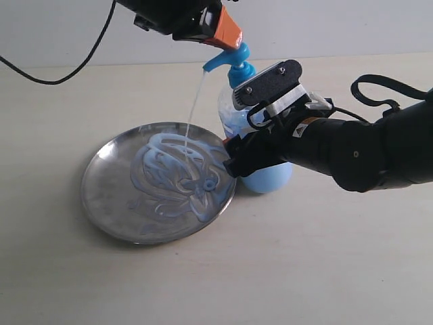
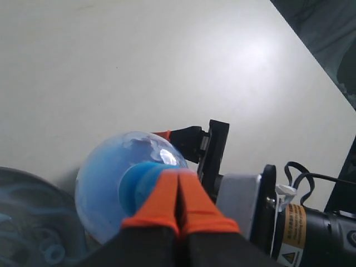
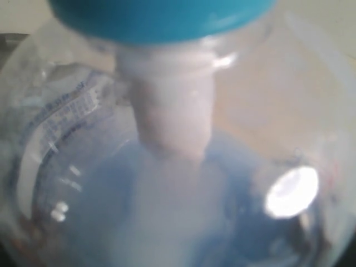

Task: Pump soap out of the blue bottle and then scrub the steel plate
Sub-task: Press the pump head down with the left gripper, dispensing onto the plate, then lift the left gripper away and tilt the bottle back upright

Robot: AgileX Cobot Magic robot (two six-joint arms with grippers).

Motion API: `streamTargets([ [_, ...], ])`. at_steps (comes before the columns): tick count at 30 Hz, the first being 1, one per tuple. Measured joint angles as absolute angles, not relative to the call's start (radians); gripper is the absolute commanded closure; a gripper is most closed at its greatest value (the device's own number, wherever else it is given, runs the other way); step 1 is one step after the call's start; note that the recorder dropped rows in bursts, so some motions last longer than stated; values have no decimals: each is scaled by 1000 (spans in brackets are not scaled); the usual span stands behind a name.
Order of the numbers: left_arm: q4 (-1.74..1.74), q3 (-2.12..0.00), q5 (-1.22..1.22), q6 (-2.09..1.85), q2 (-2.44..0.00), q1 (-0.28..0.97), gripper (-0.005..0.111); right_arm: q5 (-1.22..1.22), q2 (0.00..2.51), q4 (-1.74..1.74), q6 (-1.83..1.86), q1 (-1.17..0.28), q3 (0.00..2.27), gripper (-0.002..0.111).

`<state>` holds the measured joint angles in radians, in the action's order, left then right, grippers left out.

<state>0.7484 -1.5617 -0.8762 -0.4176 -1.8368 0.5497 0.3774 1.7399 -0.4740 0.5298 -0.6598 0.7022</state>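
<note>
Pumping under way. Left gripper jaws, pressed together, are set on the pump head; soap is streamed onto the steel plate, mid-table. The blue bottle, just beside the plate's rim towards the table's right edge, is pinched by the right gripper jaws. Scrubbing is judged not yet begun.

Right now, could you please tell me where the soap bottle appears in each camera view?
Exterior view: the bottle stands right of centre, beside the plate, partly hidden by the right arm.
Left wrist view: the bottle sits low, left of centre, seen from above.
Right wrist view: the bottle fills the whole picture, close up.
Shared landmark: its blue pump top, visible in all three.
</note>
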Motion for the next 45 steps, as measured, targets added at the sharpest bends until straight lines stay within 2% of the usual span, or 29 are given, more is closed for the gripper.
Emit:
streamTargets([
  [21,538,-1585,-852,-415,-1718,549,107,375,1742,-475,536,-660,710,108],
  [29,532,-1623,-824,-395,-1625,473,107,353,1732,-492,524,-660,710,108],
  [35,532,-1623,-831,-335,-1537,372,107,350,1732,-560,473,-662,710,108],
  [45,493,-1623,-925,-261,-1463,360,107,347,1726,-680,447,-662,710,108],
])
